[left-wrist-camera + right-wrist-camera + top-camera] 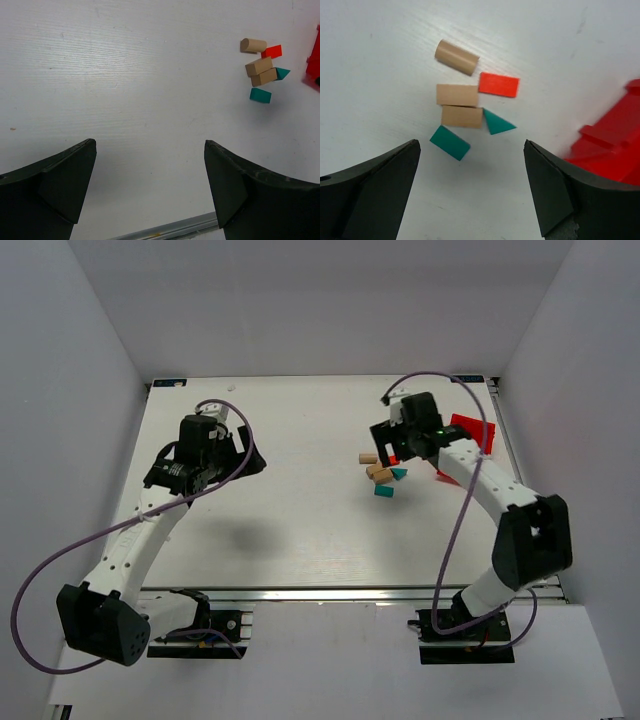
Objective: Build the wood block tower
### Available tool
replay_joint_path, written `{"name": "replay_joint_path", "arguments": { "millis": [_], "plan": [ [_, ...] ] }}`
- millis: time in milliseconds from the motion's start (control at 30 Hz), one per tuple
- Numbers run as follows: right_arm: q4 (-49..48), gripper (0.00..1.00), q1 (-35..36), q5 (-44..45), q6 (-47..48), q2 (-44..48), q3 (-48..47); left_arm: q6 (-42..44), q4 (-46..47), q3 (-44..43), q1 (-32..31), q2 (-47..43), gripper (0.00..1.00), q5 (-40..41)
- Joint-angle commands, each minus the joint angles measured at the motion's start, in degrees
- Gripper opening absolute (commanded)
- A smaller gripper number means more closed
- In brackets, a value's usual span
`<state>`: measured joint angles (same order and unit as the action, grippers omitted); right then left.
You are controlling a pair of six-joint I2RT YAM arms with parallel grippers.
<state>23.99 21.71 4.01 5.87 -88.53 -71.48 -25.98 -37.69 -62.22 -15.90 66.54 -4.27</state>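
My right pincer (471, 159) is wide open and holds nothing (my left pincer (150, 150) too, far from the work); the wood block tower (462, 116) is not built, its pieces lie flat just ahead of that pincer, the teal block (450, 142) nearest, the tan cylinder (457, 57) farthest. I fear that closing on one piece pushes its close neighbours, or the cylinder rolls away. The red bin (610, 145) right of the pincer is blurred and cut off, and I cannot tell if the tan blocks (457, 95) touch the teal wedge (497, 122)
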Motion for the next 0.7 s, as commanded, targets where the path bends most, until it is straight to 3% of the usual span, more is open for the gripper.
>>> {"name": "replay_joint_path", "arguments": {
  "millis": [0, 300, 667],
  "plan": [
    [2.7, 0.89, 2.7, 0.3, 1.3, -6.2, -3.7, 0.2, -1.7, 0.7, 0.2, -2.5, 0.98, 1.0],
    [3.5, 0.89, 6.3, 2.2, 4.1, -19.6, -10.1, 1.1, -1.3, 2.7, 0.2, -3.5, 0.98, 1.0],
    [2.6, 0.89, 7.4, 7.7, 3.3, -26.4, -14.1, 1.2, -1.1, 2.4, 0.2, -1.9, 0.98, 2.3]
  ]
}}
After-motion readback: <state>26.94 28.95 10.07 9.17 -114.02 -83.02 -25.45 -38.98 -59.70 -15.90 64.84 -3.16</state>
